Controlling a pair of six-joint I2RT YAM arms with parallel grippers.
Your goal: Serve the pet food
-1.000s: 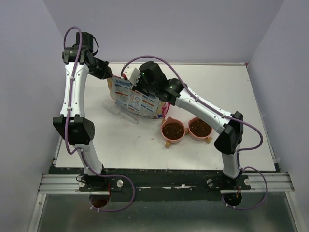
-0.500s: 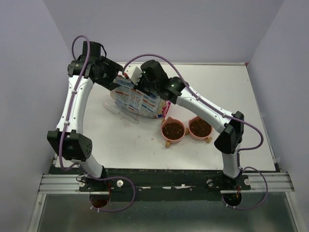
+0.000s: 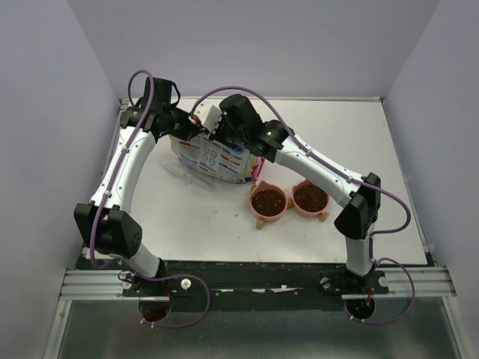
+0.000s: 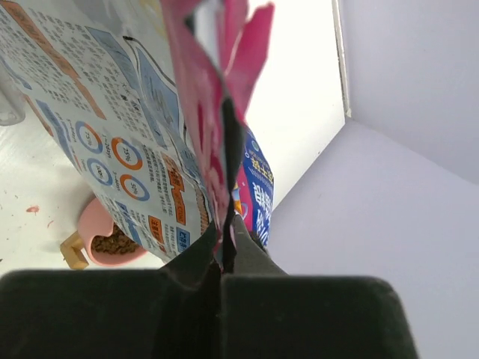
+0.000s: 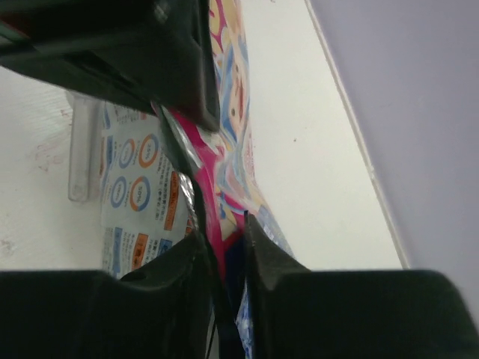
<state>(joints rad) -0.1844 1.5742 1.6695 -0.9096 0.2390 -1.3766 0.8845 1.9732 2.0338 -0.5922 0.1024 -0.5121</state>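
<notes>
The pet food is dark brown kibble [image 3: 268,200] lying in both twin pink bowls [image 3: 251,203], right of centre; one bowl's kibble [image 4: 111,244] also shows in the left wrist view. The printed bag [image 3: 213,158] stands at the back centre. My left gripper [image 3: 182,127] is shut on the bag's pink top edge [image 4: 223,239]. My right gripper [image 3: 222,133] is slightly open around the same pink top edge [image 5: 222,224] just to the right. The bag's label side [image 4: 112,127] faces the bowls. What is inside the bag is hidden.
A clear plastic piece [image 3: 183,170] lies on the white table [image 3: 359,149] left of the bag and shows in the right wrist view [image 5: 78,157]. Purple walls [image 3: 262,45] close in the back and sides. A few crumbs lie near the bowls.
My left arm has swung its wrist to the right, over the bag's top left corner. The right arm and the bowls have stayed put.
</notes>
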